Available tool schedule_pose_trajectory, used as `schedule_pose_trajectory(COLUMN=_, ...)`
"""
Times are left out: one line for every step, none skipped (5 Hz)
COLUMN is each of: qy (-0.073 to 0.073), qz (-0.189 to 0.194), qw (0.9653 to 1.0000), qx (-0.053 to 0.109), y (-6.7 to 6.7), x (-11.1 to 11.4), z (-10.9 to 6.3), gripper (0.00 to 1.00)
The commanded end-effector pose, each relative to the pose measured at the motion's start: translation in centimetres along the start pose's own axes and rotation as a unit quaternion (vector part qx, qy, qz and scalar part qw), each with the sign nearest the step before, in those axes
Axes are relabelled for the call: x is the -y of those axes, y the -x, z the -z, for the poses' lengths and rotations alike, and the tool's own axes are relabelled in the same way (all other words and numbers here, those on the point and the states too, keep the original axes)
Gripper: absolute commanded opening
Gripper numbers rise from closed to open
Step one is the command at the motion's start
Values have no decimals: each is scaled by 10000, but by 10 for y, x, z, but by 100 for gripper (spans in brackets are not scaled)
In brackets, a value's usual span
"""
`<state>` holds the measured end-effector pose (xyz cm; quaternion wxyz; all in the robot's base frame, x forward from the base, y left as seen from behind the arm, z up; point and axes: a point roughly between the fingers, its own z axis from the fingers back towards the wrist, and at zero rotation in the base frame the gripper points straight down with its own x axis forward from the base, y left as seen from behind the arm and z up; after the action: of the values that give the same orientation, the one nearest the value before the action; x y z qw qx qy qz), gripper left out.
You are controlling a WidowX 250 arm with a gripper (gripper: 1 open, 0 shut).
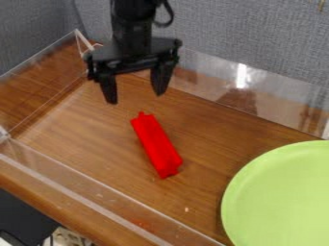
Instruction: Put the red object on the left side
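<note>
The red object is a small bright red bar lying flat on the brown wood tabletop, near the middle and running diagonally toward the front right. My black gripper hangs above and behind its far end, apart from it, pointing down. Its two fingers stand wide open with nothing between them. The left side of the tabletop stretches out to the left of the block, bounded by clear acrylic walls.
A large round lime-green plate fills the front right corner. Clear acrylic walls ring the tabletop. A small white corner piece of the walls sits at the back left behind the gripper.
</note>
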<state>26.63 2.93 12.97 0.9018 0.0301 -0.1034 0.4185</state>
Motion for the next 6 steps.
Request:
schedule_pose_trajectory(qy=139, qz=-294, qw=9993, qx=198, y=-17, x=1, z=-15, gripper=100)
schedule_pose_trajectory(qy=254, qz=20, qw=9995, qx=204, y=-35, x=14, z=-14, gripper=100)
schedule_pose_trajectory(qy=402, qz=335, qw=9985, qx=189, y=-37, x=40, z=-11, gripper=100)
schedule_pose_trajectory(qy=511, qz=204, qw=9983, qx=187, y=-20, x=75, z=-16, gripper=100)
schedule_pose_trajectory(qy=526, qz=212, qw=9982, qx=177, y=-4, x=117, z=-10, gripper=100)
schedule_pose_trajectory(qy=489, qz=129, qw=9986, qx=161, y=13, x=151, z=2, gripper=100)
